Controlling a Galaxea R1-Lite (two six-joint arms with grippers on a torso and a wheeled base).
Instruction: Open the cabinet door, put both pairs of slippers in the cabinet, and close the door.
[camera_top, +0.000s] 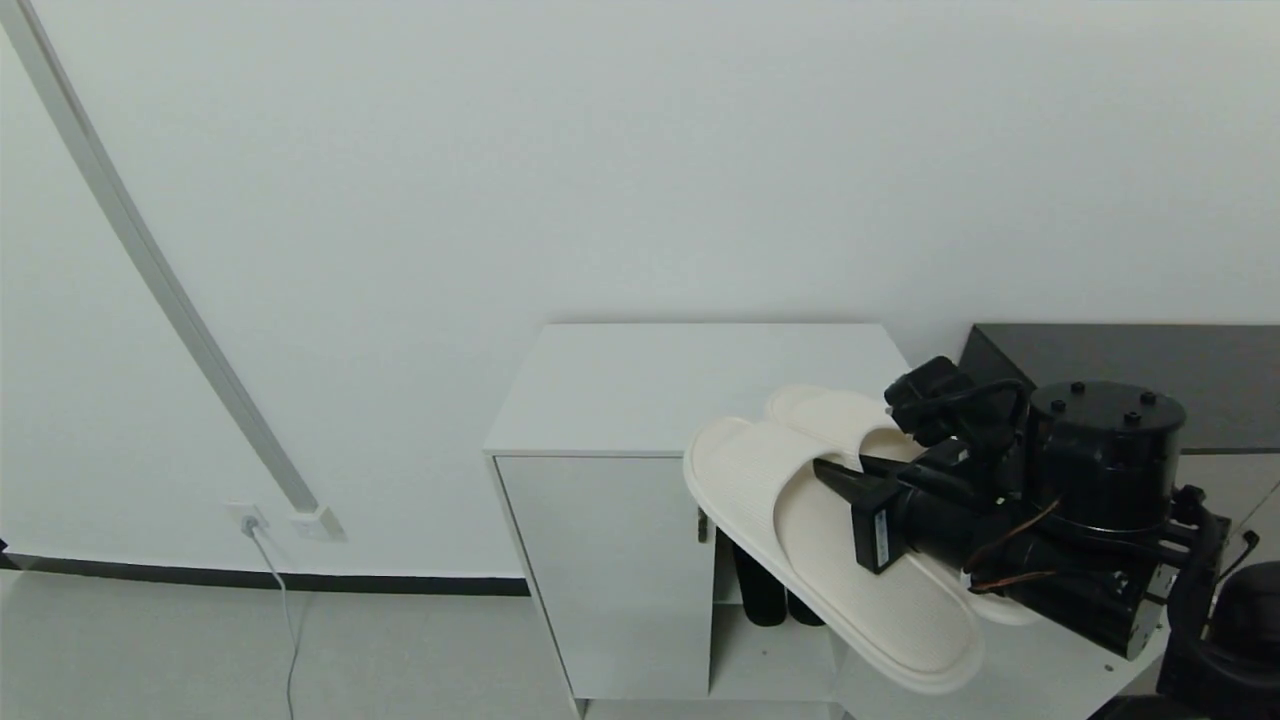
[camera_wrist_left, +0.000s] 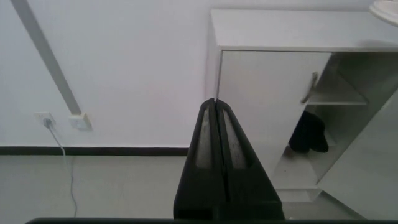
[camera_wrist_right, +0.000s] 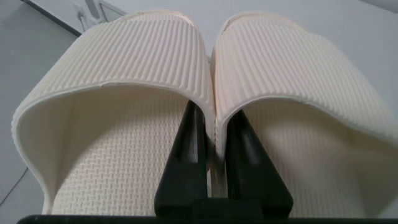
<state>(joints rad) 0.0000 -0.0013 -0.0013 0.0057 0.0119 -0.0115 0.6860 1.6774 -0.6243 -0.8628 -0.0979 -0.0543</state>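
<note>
Head view puts the right claw (camera_top: 832, 470) clenched on a pair of cream, ribbed-fabric slippers (camera_top: 790, 520). The right wrist view shows the hold: its two black fingers (camera_wrist_right: 186, 143) pinch the inner edges of both straps together, so the two slippers sit side by side as one bundle. The bundle's long axis runs on the claw's own line, with the toes out past the fingertips and the heels back beneath the wrist.

Beyond those toes, and lower than the claw, stands the white box-shaped cabinet (camera_top: 690, 385). Its compartment (camera_top: 775, 655) on the claw's side is already open, and the panel with the small metal handle (camera_top: 702, 523) is shut. A pair of black slippers (camera_top: 765, 590) stands in the open compartment, with no bare shelf in front of it.

The coming move looks like a drop and a push, toes first, into that gap. The right arm is the nearer one, and it already carries the load. The left claw (camera_wrist_left: 215, 107) has its fingers pressed together on nothing, well apart from the cabinet and facing the shut panel.

The cream slippers look soft and light, with thin soles and a waffle-pressed insole. Held by the strap edges alone, their heels may sag and catch the shelf lip
</note>
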